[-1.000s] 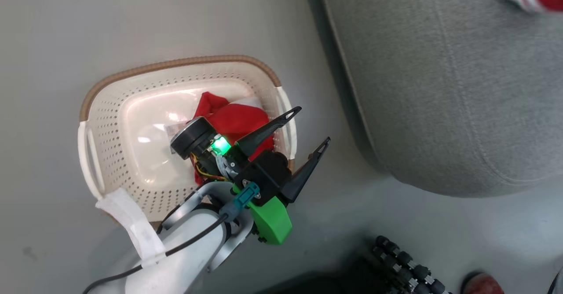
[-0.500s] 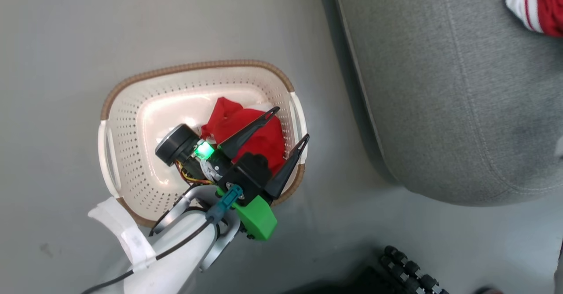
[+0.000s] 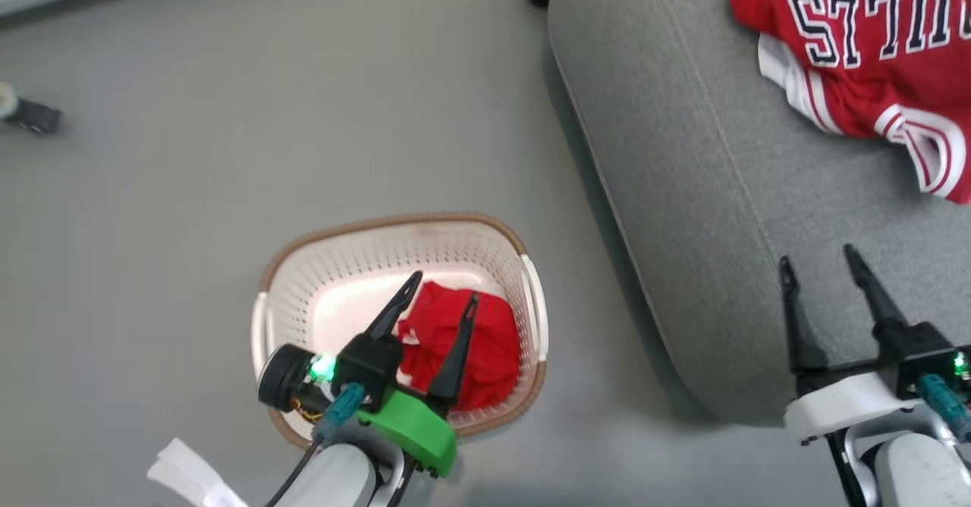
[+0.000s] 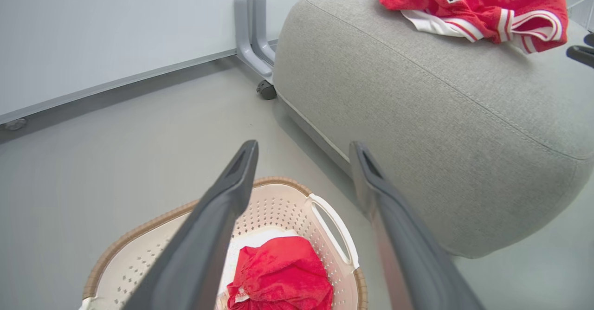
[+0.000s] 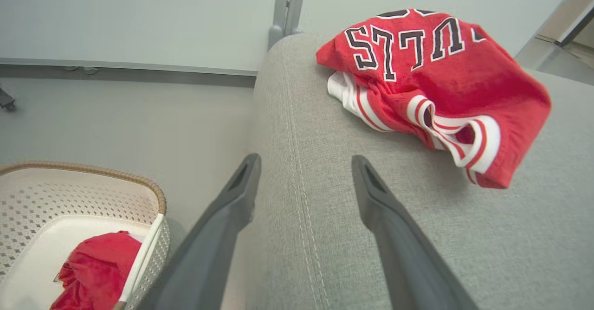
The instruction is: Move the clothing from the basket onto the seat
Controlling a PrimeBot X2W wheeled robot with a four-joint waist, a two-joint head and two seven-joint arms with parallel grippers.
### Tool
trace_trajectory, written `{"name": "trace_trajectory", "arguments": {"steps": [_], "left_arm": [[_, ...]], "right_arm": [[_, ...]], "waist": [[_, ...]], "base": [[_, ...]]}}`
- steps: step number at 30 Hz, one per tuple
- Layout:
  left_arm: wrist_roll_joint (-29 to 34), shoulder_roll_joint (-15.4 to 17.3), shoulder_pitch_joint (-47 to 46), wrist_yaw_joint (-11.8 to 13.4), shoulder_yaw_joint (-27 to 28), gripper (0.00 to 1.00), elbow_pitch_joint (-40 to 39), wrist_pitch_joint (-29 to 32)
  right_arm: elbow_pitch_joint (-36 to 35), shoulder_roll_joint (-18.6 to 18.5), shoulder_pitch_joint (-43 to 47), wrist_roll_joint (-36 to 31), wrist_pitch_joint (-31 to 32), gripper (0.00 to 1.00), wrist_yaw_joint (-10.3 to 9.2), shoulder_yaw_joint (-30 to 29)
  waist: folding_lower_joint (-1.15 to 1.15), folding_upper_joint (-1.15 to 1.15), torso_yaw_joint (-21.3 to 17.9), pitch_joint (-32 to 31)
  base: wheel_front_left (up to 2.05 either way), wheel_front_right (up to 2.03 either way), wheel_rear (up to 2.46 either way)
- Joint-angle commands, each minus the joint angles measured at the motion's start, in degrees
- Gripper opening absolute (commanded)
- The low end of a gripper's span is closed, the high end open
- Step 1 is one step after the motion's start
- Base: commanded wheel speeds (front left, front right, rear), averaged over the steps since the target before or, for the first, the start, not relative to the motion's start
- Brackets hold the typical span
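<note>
Since a second ago the left gripper [image 3: 445, 285] has swung in from the handle side of the cream-white perforated plastic basket [image 3: 394, 222], brown woven-look rim and all, to hang over its middle. Its two dark fingers stand wide apart, holding nothing, with one crumpled red garment [image 3: 493, 340] lying in the basket below and between them, clear of the tips. The right gripper [image 3: 817, 256] is just as wide and empty, poised over the near edge of the one large light grey fabric seat [image 3: 683, 150]. Beyond its fingertips, a little to its right, one red jersey with dark white-outlined lettering [image 3: 857, 51] lies bunched on that seat. Two garments, two grippers.
</note>
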Motion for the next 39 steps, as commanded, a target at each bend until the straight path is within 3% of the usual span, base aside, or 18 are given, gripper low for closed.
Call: {"name": "trace_trajectory", "arguments": {"steps": [1, 8, 19, 33, 39], "left_arm": [[-0.4, -0.4, 1.9, 0.5, 1.3, 1.00, -0.5, -0.3], [0.6, -2.1, 10.8, 2.0, 11.5, 1.00, -4.1, -0.4], [5.7, -5.4, 22.9, -0.7, 26.4, 1.00, -12.1, -0.4], [10.1, -7.4, 31.6, -5.5, 34.0, 1.00, -16.5, -0.3], [11.2, -7.5, 32.5, -6.4, 35.3, 1.00, -16.3, -0.3]], "right_arm": [[0.1, -0.7, 1.3, 1.0, -0.1, 1.00, -0.08, 1.2], [1.5, -0.5, 3.0, 6.0, -0.1, 1.00, -0.08, 7.1], [-0.1, 1.5, 5.3, 10.8, -0.1, 1.00, -0.08, 10.9], [-0.9, 2.1, 9.6, 11.3, -0.1, 1.00, -0.08, 12.6], [-1.0, 2.3, 10.6, 11.1, -0.1, 1.00, -0.08, 12.0]], "waist": [[0.00, 0.00, 6.2, -10.9], [0.00, 0.00, 10.0, -17.9], [0.00, 0.00, 11.1, -24.3], [0.00, 0.00, 9.6, -28.3], [0.00, 0.00, 9.5, -28.5]], "base": [[0.00, 0.00, 0.00], [0.00, 0.00, 0.00], [0.00, 0.00, 0.00], [0.00, 0.00, 0.00], [0.00, 0.00, 0.00]]}}
